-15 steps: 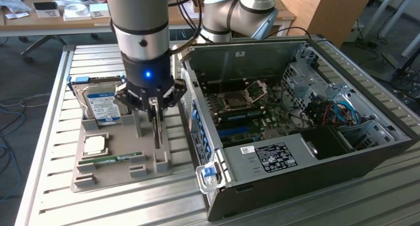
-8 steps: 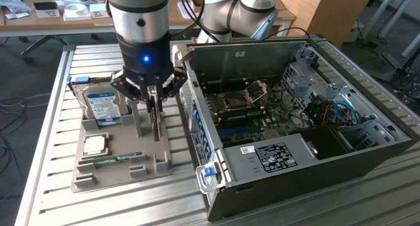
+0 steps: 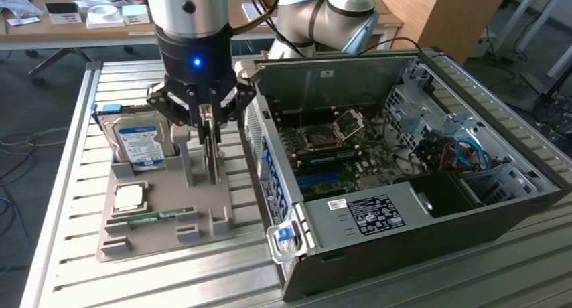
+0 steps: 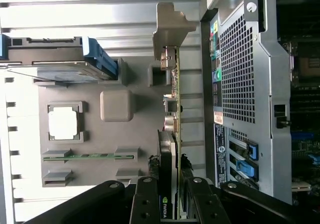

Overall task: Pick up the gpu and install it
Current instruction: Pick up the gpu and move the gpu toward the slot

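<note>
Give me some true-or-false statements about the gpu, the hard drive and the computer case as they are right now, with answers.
1. The gpu stands on edge at the gray tray, between the end effector fingers. True.
2. The gpu is already seated in the computer case. False: it is outside the case, at the tray.
3. The hard drive lies flat. False: it stands upright in the tray.
4. The case's side is open, showing the motherboard. True.
</note>
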Tool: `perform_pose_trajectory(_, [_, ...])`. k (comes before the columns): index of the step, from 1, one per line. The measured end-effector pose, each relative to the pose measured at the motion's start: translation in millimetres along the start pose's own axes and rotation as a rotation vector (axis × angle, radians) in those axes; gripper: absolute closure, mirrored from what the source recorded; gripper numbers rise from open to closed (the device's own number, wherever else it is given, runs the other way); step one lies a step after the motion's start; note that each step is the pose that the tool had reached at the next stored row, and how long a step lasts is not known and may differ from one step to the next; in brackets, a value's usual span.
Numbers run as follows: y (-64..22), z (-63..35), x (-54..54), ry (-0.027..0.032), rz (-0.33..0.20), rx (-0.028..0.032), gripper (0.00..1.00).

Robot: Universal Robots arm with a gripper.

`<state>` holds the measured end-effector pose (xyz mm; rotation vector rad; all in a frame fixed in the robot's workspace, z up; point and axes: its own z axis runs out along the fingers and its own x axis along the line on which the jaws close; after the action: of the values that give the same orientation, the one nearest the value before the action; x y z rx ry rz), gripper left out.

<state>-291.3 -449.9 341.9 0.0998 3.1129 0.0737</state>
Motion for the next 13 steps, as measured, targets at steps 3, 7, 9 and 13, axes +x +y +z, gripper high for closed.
perform_pose_trajectory(3, [0.3, -5.2, -0.1, -0.0007, 0.0, -0.0001, 0.73])
perform_pose_trajectory(7, [0.6, -12.3, -0.3, -0.0014, 0.0, -0.0002, 0.73])
perform_pose_trajectory(9, [0.8, -15.5, -0.4, -0.0015, 0.0, -0.0001, 0.73])
perform_pose_trajectory(13, [1.0, -21.1, -0.5, -0.0022, 0.0, -0.0001, 0.73])
